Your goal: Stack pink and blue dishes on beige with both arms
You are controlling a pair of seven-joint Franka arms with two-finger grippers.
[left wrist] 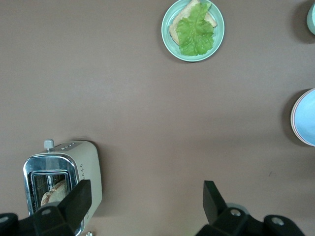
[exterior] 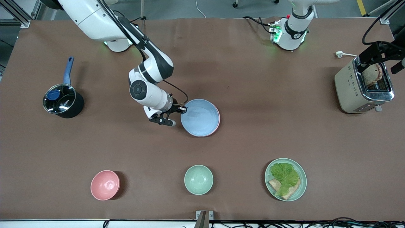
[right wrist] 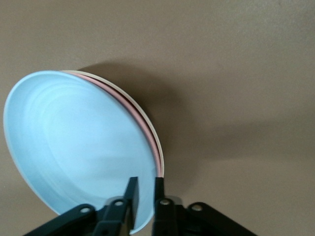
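Observation:
The light blue plate (exterior: 199, 117) lies tilted on top of the pink plate (right wrist: 143, 129), and only the pink rim (exterior: 218, 122) shows beneath it. The beige plate (right wrist: 149, 120) is the lowest of the three, a thin cream edge under the pink one. This stack sits mid-table. My right gripper (right wrist: 146, 183) is shut on the blue plate's rim, at the edge toward the right arm's end, with one finger inside and one outside. My left gripper (left wrist: 146, 196) hangs open and empty high over the toaster's end of the table; the blue plate (left wrist: 306, 118) shows at that view's edge.
A beige toaster (exterior: 360, 85) holding toast stands at the left arm's end. A lidded black pot (exterior: 61, 101) with a blue handle is at the right arm's end. Nearer the front camera sit a pink bowl (exterior: 105, 185), a mint bowl (exterior: 198, 179) and a mint plate (exterior: 300, 186) carrying lettuce and bread.

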